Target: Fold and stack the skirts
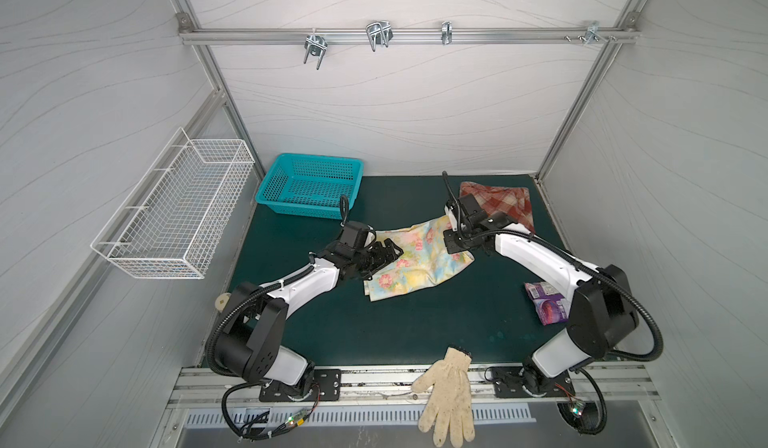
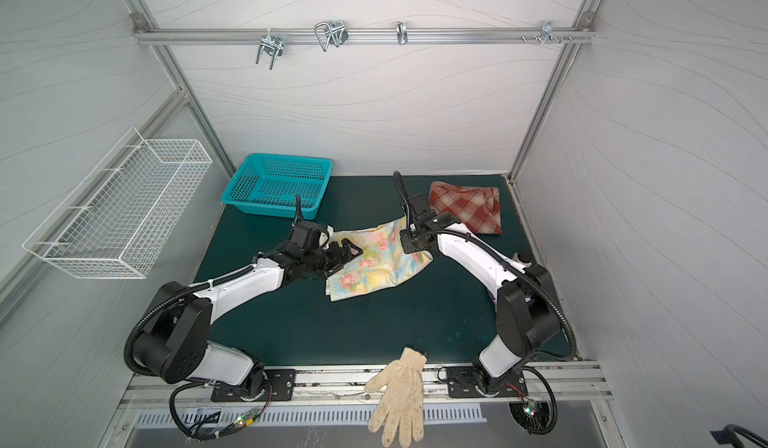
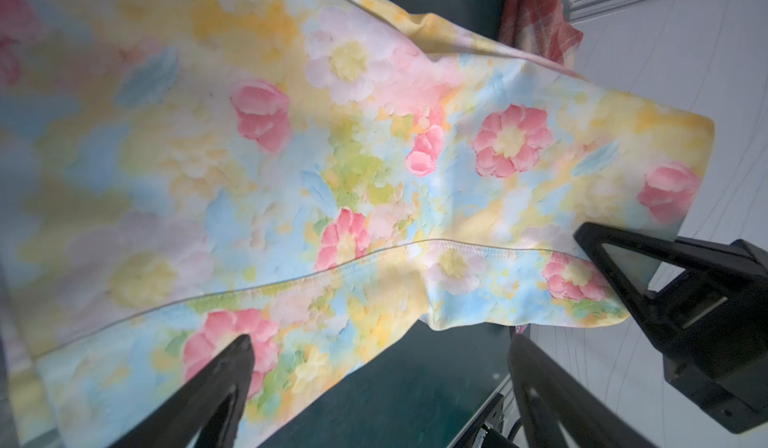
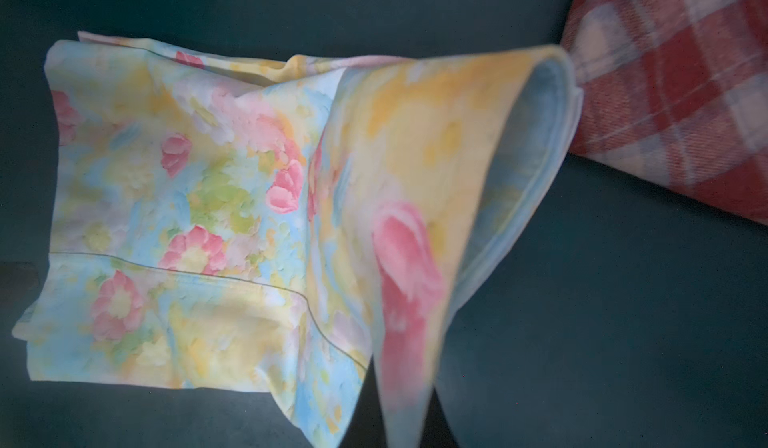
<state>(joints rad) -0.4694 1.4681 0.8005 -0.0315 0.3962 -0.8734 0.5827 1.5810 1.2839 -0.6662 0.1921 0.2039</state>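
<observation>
While floral skirt (image 1: 415, 259) lies on bench (image 1: 415, 333), one edge is held raised by closed right tool (image 1: 456, 247). Left tool (image 1: 384, 254) spread wide over opposite edge, nothing gripped. Plaid skirt (image 1: 503, 200) laid at far right corner.

Two skirts — floral (image 1: 419, 259), plaid (image 1: 503, 200); two baskets — teal (image 1: 272, 188), wire (image 1: 174, 217); one glove (image 1: 449, 392); one packet (image 1: 548, 304)
</observation>
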